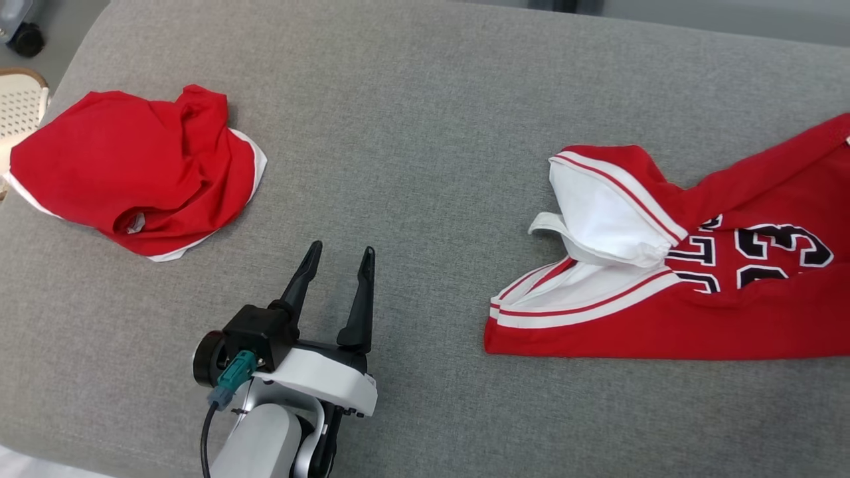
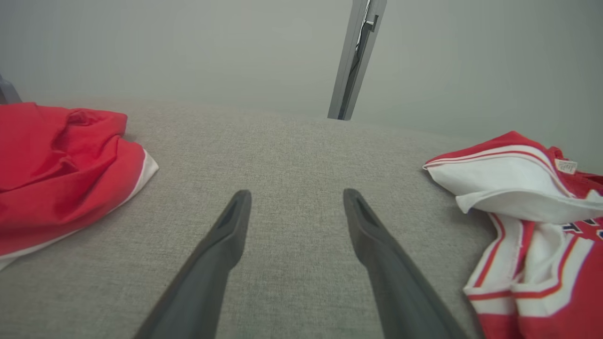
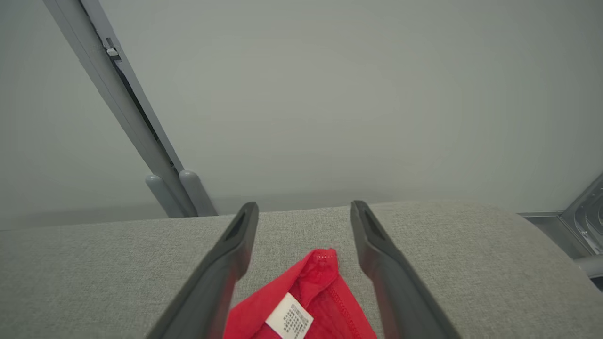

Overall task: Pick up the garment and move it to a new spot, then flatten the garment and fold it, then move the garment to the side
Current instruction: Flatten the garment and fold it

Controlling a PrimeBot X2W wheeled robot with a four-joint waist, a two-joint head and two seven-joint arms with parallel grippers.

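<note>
Grey woven surface (image 1: 425, 99) beneath left gripper (image 1: 342, 251), fingers spread, holding nothing. Numbered jersey (image 1: 664, 318) well to its right, crumpled red garment (image 1: 133, 172) to its left. Right gripper (image 3: 304, 205) likewise parted, straddling the jersey's labelled corner without touching it; plain grey wall (image 3: 330, 94) ahead.

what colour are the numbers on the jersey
The numbers are black with white outlines, on the red jersey; clearest in the head view.

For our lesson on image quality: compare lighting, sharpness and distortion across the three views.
Head view: soft even light, sharp jersey, no glare. Left wrist view: grey surface bows from wide-angle distortion. Right wrist view: hazy background, white label fairly sharp.
</note>
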